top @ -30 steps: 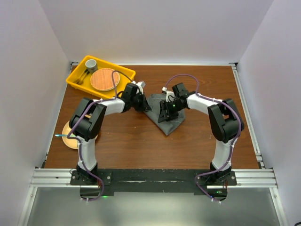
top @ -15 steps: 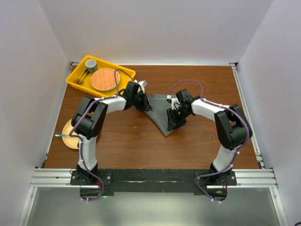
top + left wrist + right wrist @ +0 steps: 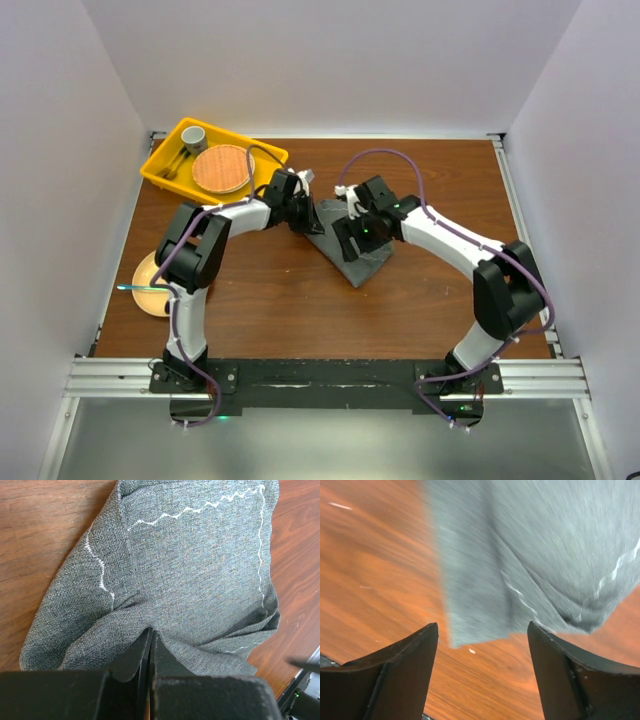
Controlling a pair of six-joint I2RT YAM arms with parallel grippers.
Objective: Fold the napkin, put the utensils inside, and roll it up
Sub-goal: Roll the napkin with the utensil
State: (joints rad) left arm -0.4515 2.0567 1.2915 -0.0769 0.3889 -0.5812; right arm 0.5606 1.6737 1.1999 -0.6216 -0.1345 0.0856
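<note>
The grey-green napkin (image 3: 359,267) lies folded in a rough triangle on the wooden table, mid-way between the arms. In the left wrist view its pale stitched line runs across the cloth (image 3: 190,570). My left gripper (image 3: 306,222) sits at the napkin's left edge, shut on a pinched ridge of cloth (image 3: 151,632). My right gripper (image 3: 345,240) hovers over the napkin's middle. It is open with nothing between its fingers (image 3: 482,630); a napkin corner (image 3: 470,620) lies just ahead of them, blurred. Metal utensils (image 3: 173,163) lie in the yellow tray.
The yellow tray (image 3: 262,153) at the back left also holds a small cup (image 3: 193,135) and a round woven mat (image 3: 222,168). A tan plate (image 3: 152,290) with a blue-handled utensil (image 3: 131,289) sits at the left edge, beside the left arm's elbow.
My right gripper has opened wide and risen over the napkin, letting go of the cloth. The left gripper has stayed shut on the napkin's edge, barely moving.
</note>
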